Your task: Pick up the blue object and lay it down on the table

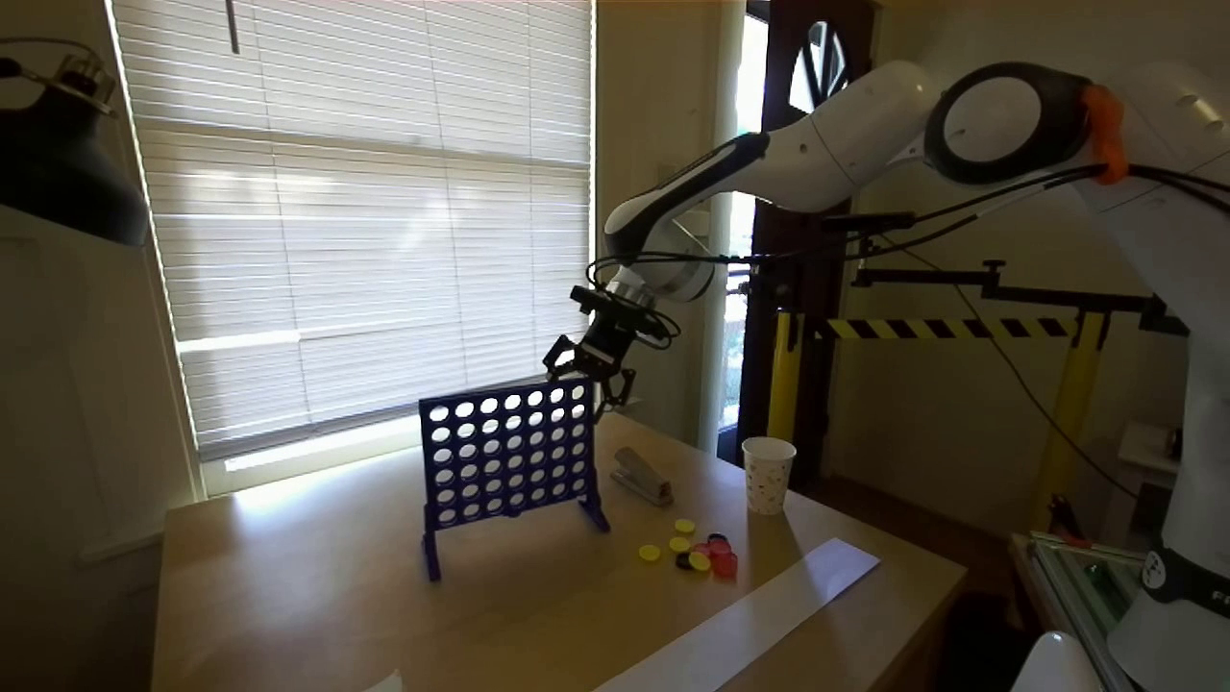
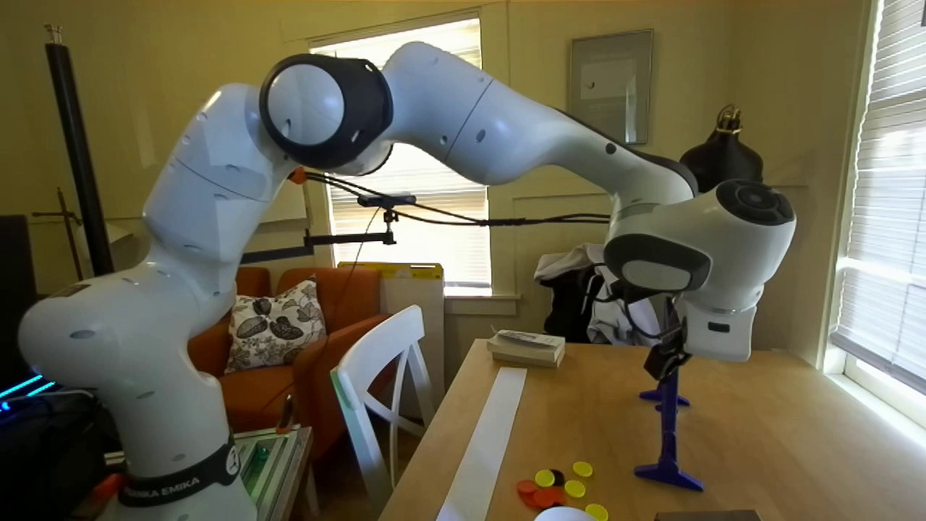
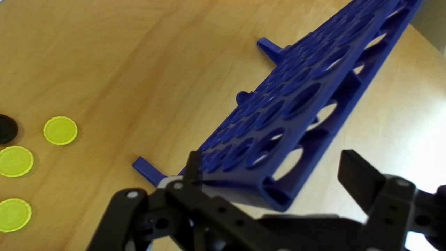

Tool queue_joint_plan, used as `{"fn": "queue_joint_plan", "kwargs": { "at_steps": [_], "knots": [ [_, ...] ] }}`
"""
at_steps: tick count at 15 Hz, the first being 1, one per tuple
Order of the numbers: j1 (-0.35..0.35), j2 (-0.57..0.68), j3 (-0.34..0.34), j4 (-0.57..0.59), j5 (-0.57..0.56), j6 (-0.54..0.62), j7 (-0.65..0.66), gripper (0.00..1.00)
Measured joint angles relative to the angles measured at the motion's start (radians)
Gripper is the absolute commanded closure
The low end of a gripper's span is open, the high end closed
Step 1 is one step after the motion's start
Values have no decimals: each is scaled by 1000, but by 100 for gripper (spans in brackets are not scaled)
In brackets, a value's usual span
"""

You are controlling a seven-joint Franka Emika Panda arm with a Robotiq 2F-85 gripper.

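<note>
Clearly, the gripper (image 3: 271, 162) has its fingers (image 3: 359, 174) spread wide, and in the wrist view the nearest top corner of the board (image 3: 320, 97) shows in the gap. The finger at that view's left overlaps the board's end, and I cannot tell whether it touches; the finger at the right is apart from it, with the table (image 3: 122, 80) showing between. Leading away from the fingers, and mostly below them, the board stands upright on its feet on the table in both exterior views.

Lower than the fingers, near a foot of the board, lies a stapler (image 1: 642, 478). Farther out are yellow discs (image 3: 60, 130), black discs (image 3: 7, 129) and red discs (image 1: 723, 563) in a loose bunch, some overlapping. A cup (image 1: 769, 481) stands upright on the table, well apart from the fingers. Past the discs, as seen from the fingers, a white strip (image 1: 750, 625) lies along one edge of the table.

Beyond that edge, farther still, are a chair (image 2: 387, 333) and an orange armchair (image 2: 318, 376) with a patterned cushion (image 2: 278, 329). To the opposite side of the fingers hang blinds (image 1: 365, 221).
</note>
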Motion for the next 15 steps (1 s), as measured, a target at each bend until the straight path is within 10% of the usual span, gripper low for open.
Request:
{"fn": "queue_joint_plan", "kwargs": {
  "at_steps": [2,3,15],
  "knots": [
    [-1,7,0,7,0,0,0,0],
    [-1,11,0,9,0,0,1,25],
    [-5,36,-4,40,0,0,1,98]
  ]
}}
